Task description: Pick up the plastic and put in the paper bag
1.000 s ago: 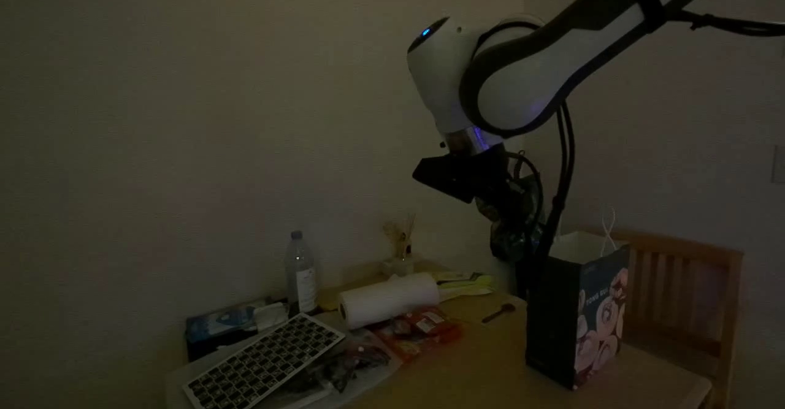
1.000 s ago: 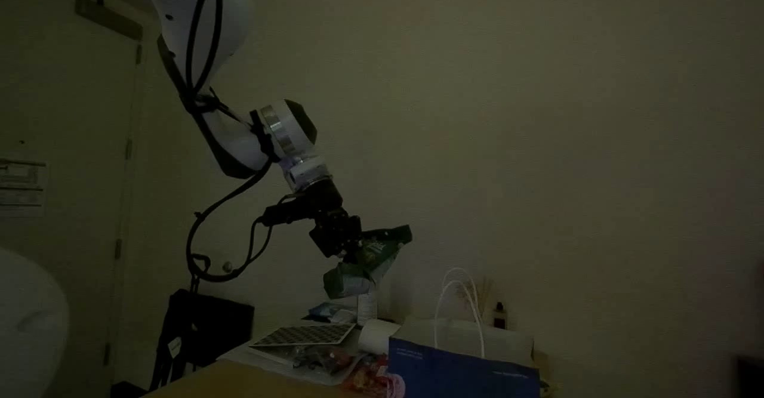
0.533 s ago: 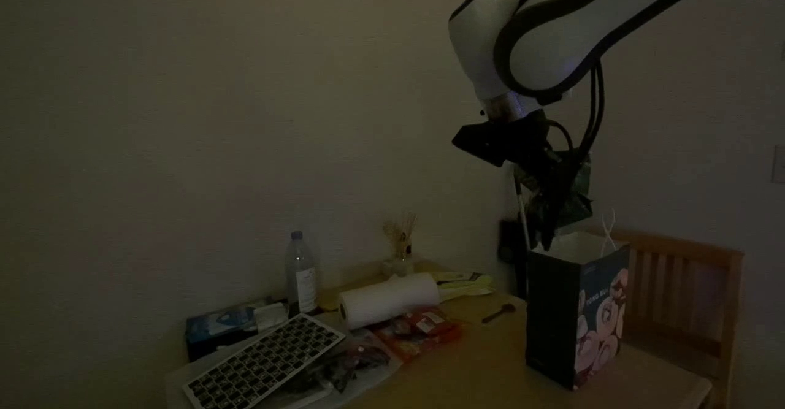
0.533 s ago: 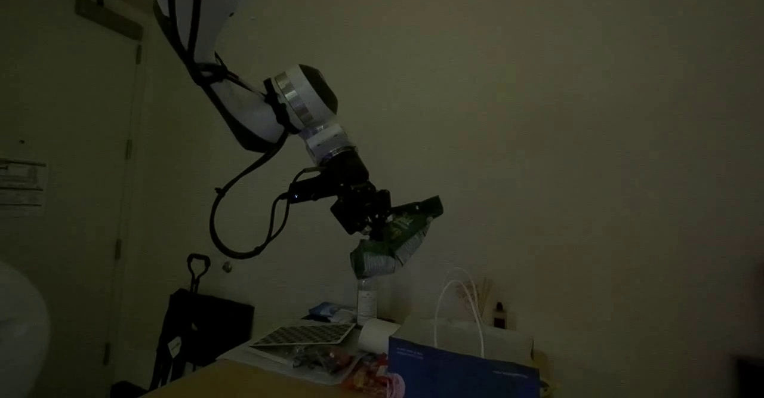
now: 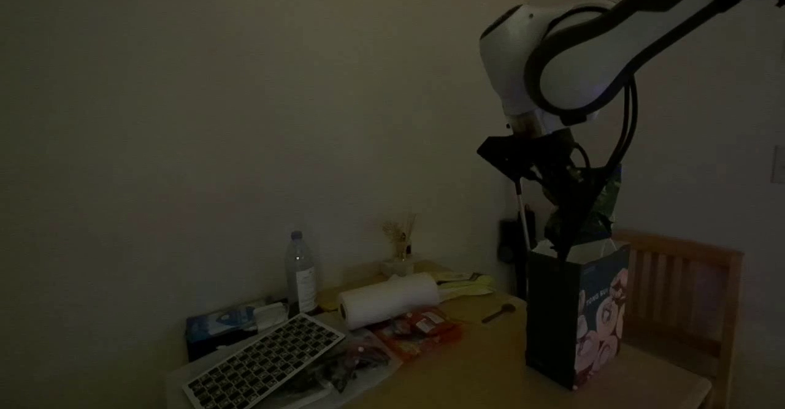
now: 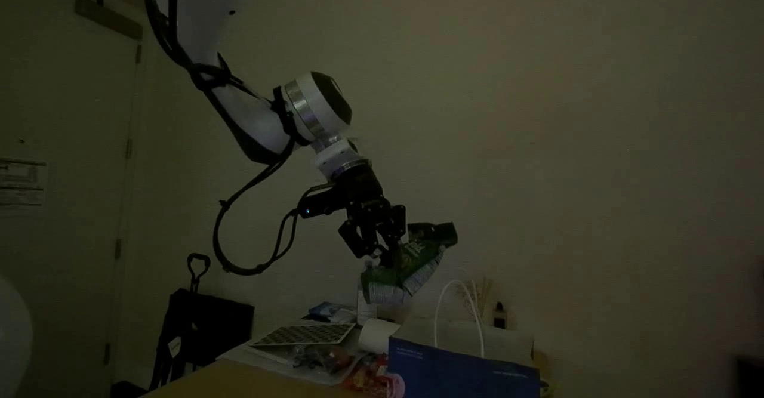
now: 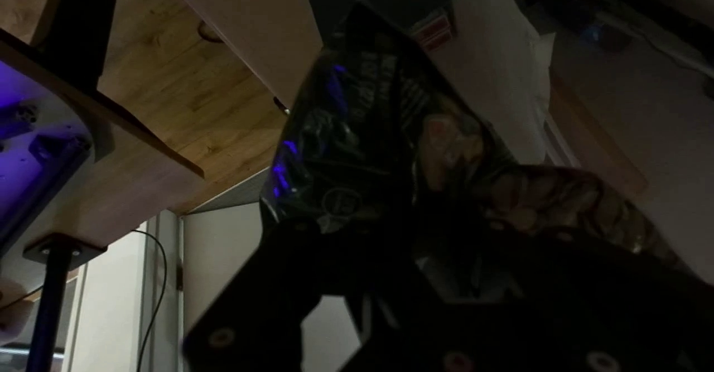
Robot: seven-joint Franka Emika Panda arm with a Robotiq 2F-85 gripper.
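The plastic, a crumpled shiny green wrapper point(image 6: 415, 261), is pinched in my gripper point(image 6: 388, 256). The wrapper also shows in an exterior view point(image 5: 606, 203), partly behind the dark gripper. In the wrist view the wrapper point(image 7: 340, 138) spreads out on both sides of the jaws, which are too dark to show their pads. The paper bag point(image 5: 552, 317) stands upright with its top open. In an exterior view the wrapper overlaps the bag's rear rim; in another, it hangs above and left of the bag point(image 6: 462, 371). The bag's white inside point(image 7: 496, 54) shows behind the wrapper.
The bag's thin white handles point(image 6: 456, 308) stand up. A paper roll point(image 5: 389, 298), bottle point(image 5: 300, 277), keyboard-like panel point(image 5: 264, 363), red packets point(image 5: 423, 326) and a dark spoon point(image 5: 498, 313) lie or stand left of the bag. A wooden chair point(image 5: 681, 298) is behind it.
The arm has carried the wrapper right in both exterior views, first rising, then sinking toward the bag's top. The grip on the wrapper and the bag's place are unchanged.
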